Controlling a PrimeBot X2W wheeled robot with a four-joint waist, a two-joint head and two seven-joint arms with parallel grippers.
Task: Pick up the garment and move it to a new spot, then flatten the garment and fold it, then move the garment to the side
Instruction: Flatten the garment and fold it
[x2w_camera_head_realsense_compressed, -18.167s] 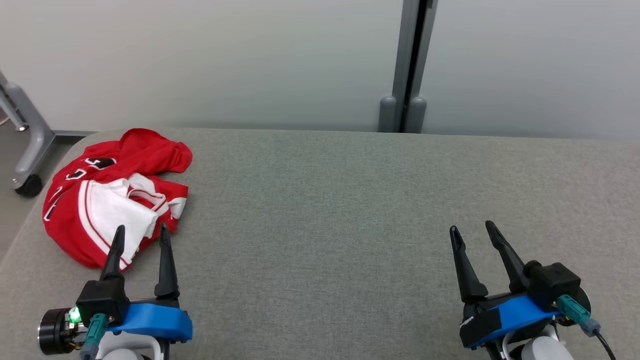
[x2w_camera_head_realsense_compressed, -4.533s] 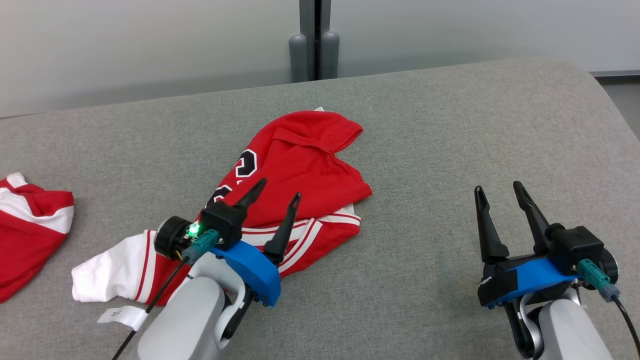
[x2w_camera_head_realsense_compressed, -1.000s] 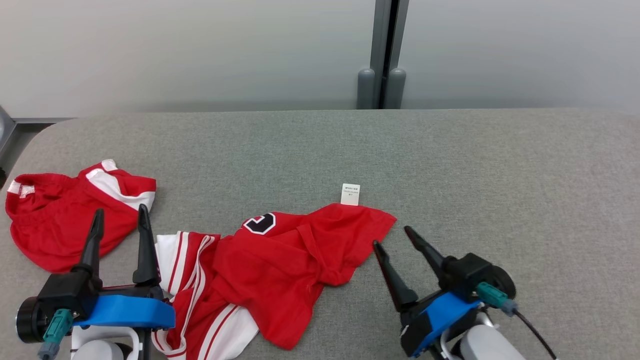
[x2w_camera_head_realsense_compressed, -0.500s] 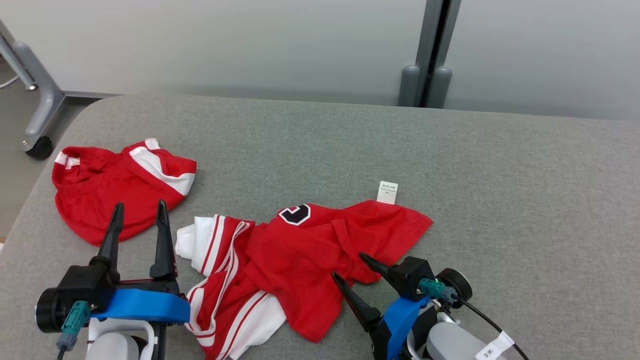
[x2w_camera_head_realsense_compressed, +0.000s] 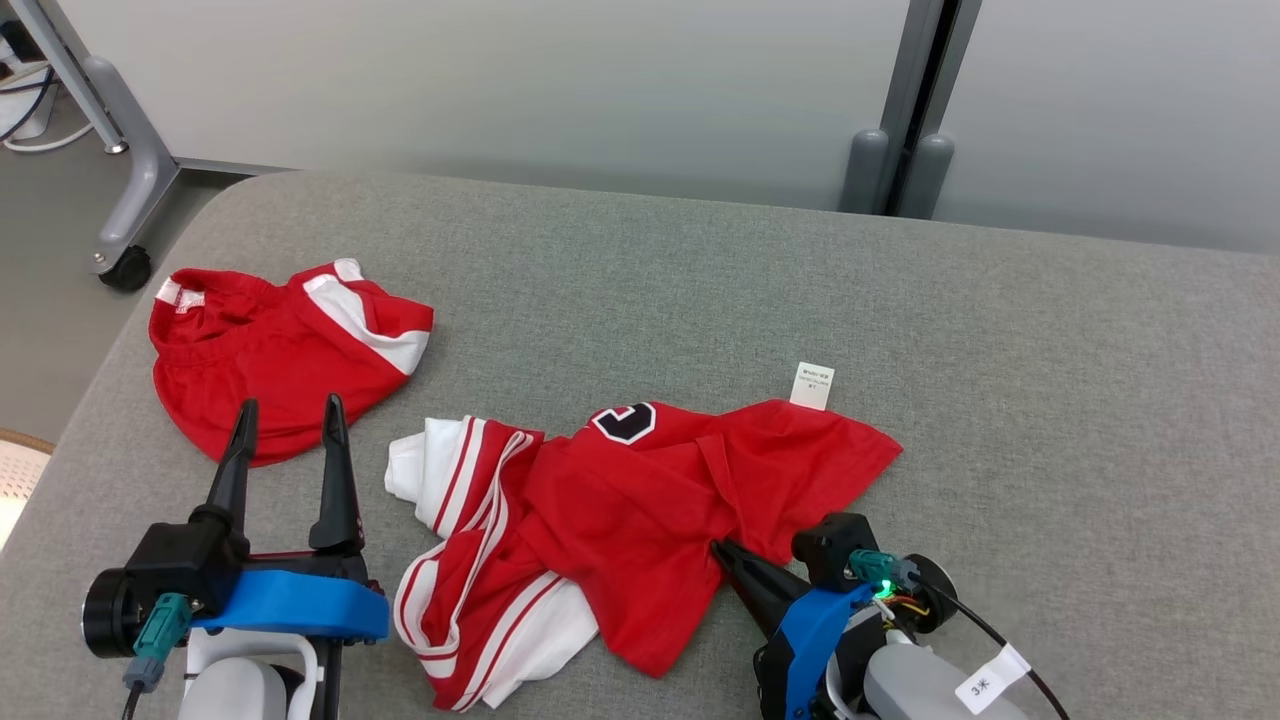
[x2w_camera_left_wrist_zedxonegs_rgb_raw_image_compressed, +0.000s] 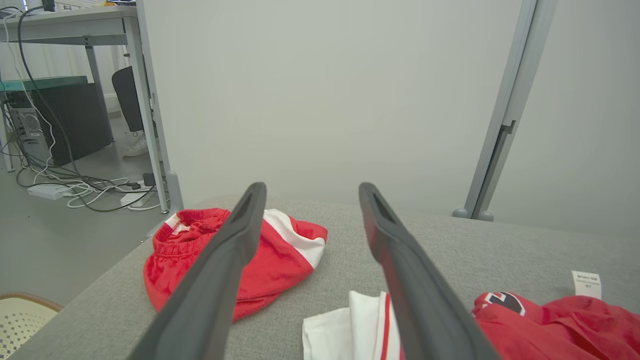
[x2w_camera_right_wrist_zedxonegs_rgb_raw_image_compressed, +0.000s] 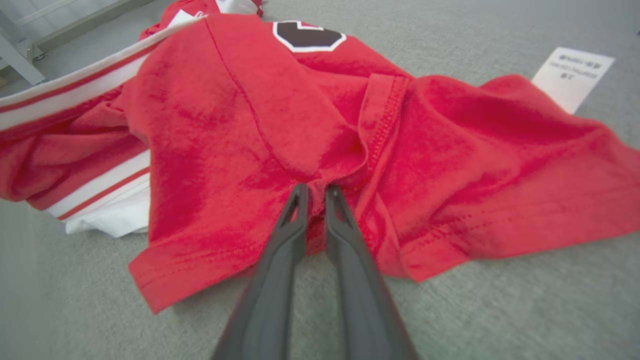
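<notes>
The garment (x2w_camera_head_realsense_compressed: 620, 500) is a red jersey with white striped trim and a black-and-white number patch, lying crumpled at the middle front of the grey table. My right gripper (x2w_camera_head_realsense_compressed: 722, 550) reaches in from the lower right, and its fingers are nearly together on a raised fold of the red cloth. In the right wrist view that gripper (x2w_camera_right_wrist_zedxonegs_rgb_raw_image_compressed: 315, 192) pinches the garment (x2w_camera_right_wrist_zedxonegs_rgb_raw_image_compressed: 240, 125) near a seam. My left gripper (x2w_camera_head_realsense_compressed: 290, 412) stands open to the left of the jersey, touching nothing. From the left wrist, its fingers (x2w_camera_left_wrist_zedxonegs_rgb_raw_image_compressed: 240, 235) are spread, with the garment (x2w_camera_left_wrist_zedxonegs_rgb_raw_image_compressed: 550, 320) at lower right.
A second red piece with a white band (x2w_camera_head_realsense_compressed: 270, 350) lies at the table's left, just beyond the left gripper. A white label (x2w_camera_head_realsense_compressed: 813, 385) sticks out of the jersey's far edge. The padded table (x2w_camera_head_realsense_compressed: 1000, 350) has a rounded left corner. A wheeled frame leg (x2w_camera_head_realsense_compressed: 125, 265) stands beyond it.
The right gripper has moved in to the jersey's near right edge and closed on a fold of it. The head camera has turned, shifting the picture. The left gripper stays open.
</notes>
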